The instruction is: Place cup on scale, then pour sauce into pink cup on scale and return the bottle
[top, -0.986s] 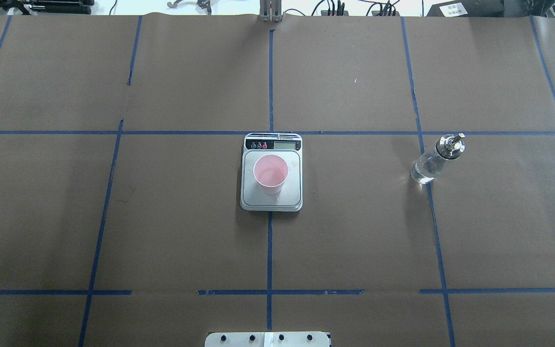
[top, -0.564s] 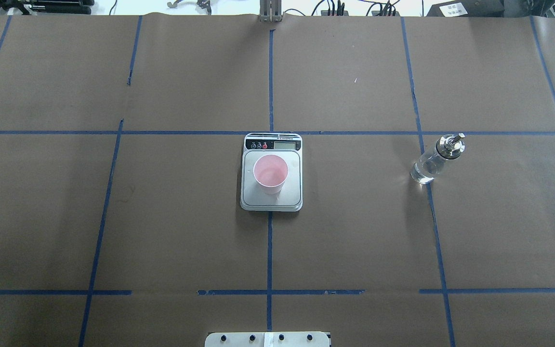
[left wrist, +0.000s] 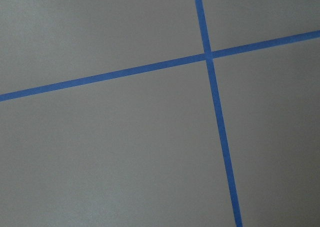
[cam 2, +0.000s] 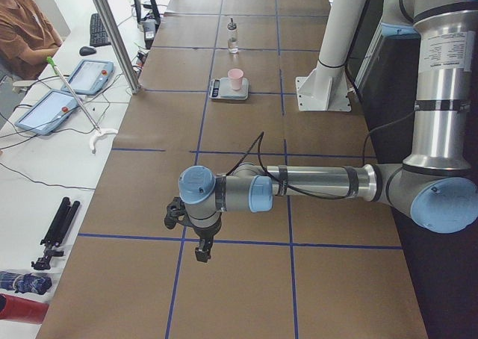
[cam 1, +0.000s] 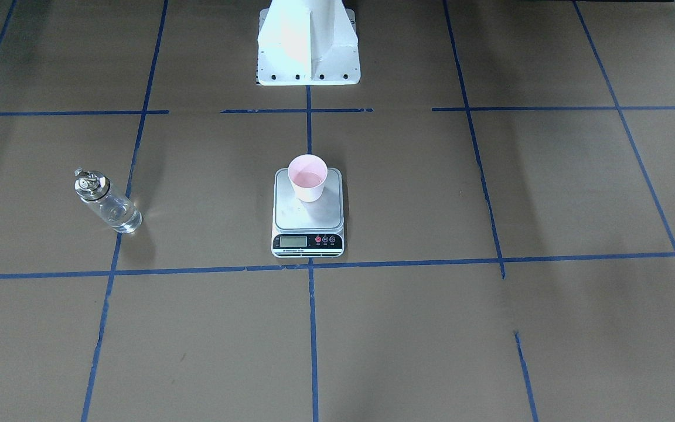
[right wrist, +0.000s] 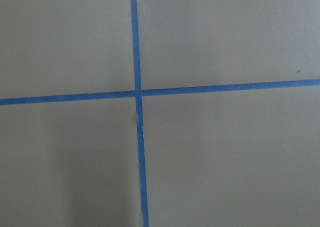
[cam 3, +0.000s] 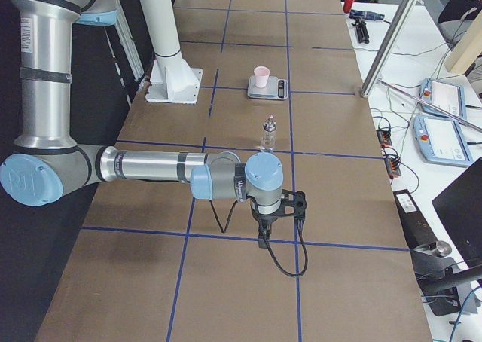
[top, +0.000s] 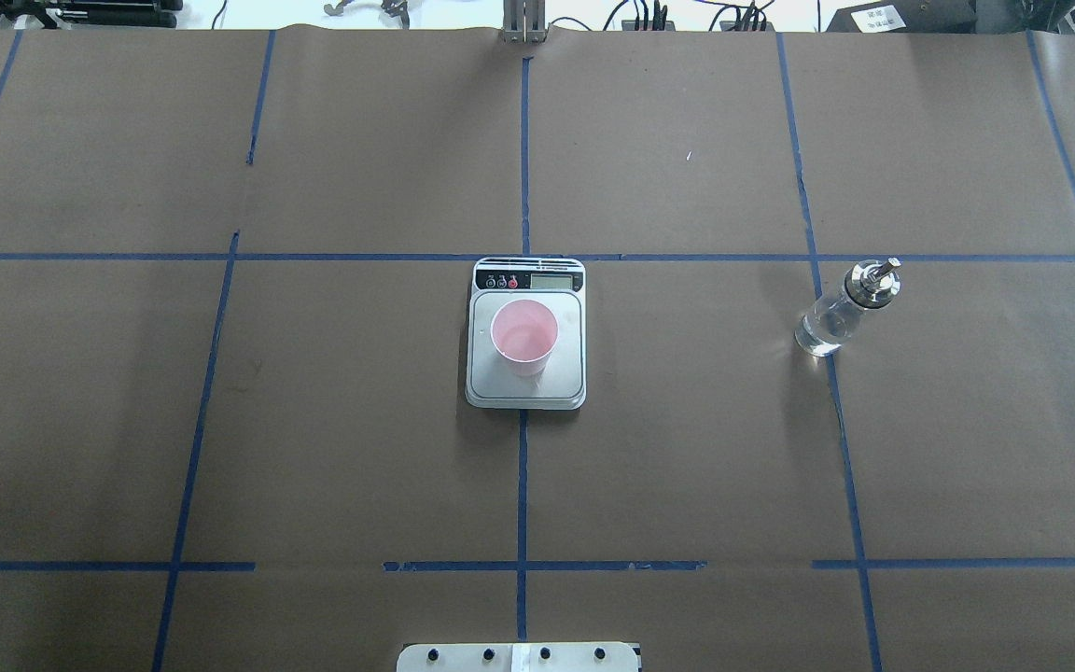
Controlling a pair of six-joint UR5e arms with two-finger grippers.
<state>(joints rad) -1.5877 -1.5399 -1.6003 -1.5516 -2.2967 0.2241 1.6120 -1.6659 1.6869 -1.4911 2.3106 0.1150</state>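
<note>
The pink cup (top: 523, 336) stands upright on the scale (top: 567, 375) at the table's middle; it also shows in the front view (cam 1: 308, 177). The clear glass bottle (top: 841, 310) with its silver spout cap stands upright on the table to the right of the scale, well apart from it, with clear sauce inside. No gripper is near either. My left gripper (cam 2: 202, 251) shows only in the exterior left view, well above the table's left end. My right gripper (cam 3: 263, 240) shows only in the exterior right view, near the right end. I cannot tell whether either is open or shut.
Brown paper with blue tape lines (top: 523, 485) covers the table. The robot's white base (cam 1: 308, 47) stands on the near side of the scale. Both wrist views show only paper and a tape crossing (left wrist: 208, 55). Tablets and cables (cam 2: 52, 107) lie on the side bench beyond the table's far edge.
</note>
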